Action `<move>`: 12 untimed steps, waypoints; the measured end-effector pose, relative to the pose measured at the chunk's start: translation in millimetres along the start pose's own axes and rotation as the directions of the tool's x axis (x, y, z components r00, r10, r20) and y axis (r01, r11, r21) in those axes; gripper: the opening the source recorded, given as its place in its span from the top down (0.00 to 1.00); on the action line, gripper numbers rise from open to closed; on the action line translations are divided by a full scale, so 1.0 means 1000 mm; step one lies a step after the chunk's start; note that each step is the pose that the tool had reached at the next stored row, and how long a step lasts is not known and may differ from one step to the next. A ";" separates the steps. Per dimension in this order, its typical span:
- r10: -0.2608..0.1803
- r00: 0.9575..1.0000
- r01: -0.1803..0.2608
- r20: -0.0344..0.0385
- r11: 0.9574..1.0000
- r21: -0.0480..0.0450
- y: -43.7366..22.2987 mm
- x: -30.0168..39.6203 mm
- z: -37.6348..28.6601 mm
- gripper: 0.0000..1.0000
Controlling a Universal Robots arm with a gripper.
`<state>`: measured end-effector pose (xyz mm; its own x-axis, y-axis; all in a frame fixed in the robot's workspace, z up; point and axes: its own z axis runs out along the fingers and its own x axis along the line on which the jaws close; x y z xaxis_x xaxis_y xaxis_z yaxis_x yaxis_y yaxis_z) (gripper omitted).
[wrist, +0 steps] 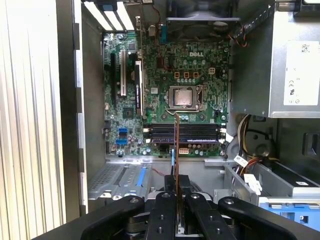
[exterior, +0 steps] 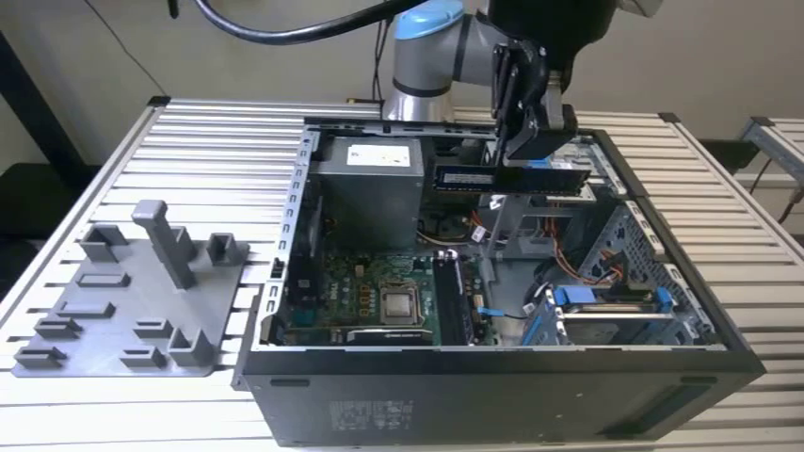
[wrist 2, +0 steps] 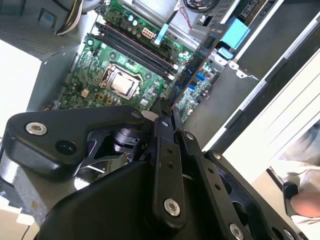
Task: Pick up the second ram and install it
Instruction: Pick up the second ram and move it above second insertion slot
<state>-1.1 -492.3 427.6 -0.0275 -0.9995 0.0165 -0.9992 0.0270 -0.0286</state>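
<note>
My gripper (exterior: 528,162) is shut on the second ram (exterior: 513,177), a long dark stick with a white sticker, held level and on edge above the open computer case (exterior: 503,363). In both wrist views the ram shows edge-on, running out from between the fingers (wrist: 176,145) (wrist 2: 192,70). It hangs well above the green motherboard (exterior: 358,282). The black memory slots (wrist: 185,133) (wrist 2: 135,47) lie beside the processor socket (wrist: 184,96). In the first wrist view the ram's edge crosses the slots at a right angle.
A grey power supply (exterior: 364,188) fills the case's back corner, and blue drive latches (exterior: 603,297) sit at the exterior view's right. A grey fixture plate (exterior: 126,301) with upright posts lies at the left on the slatted table (exterior: 214,151). A person's hand (wrist 2: 300,200) is nearby.
</note>
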 end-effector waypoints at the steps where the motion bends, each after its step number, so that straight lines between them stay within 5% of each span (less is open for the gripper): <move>1: 0.000 1.000 0.000 0.000 1.000 -0.004 0.0000 -0.0001 0.0000 0.86; 12: 0.000 1.000 0.000 0.000 1.000 -0.009 0.0005 -0.0159 0.0002 0.86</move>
<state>-1.2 -476.5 427.1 -0.0274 -0.9995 0.0167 -0.9994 0.0270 -0.0194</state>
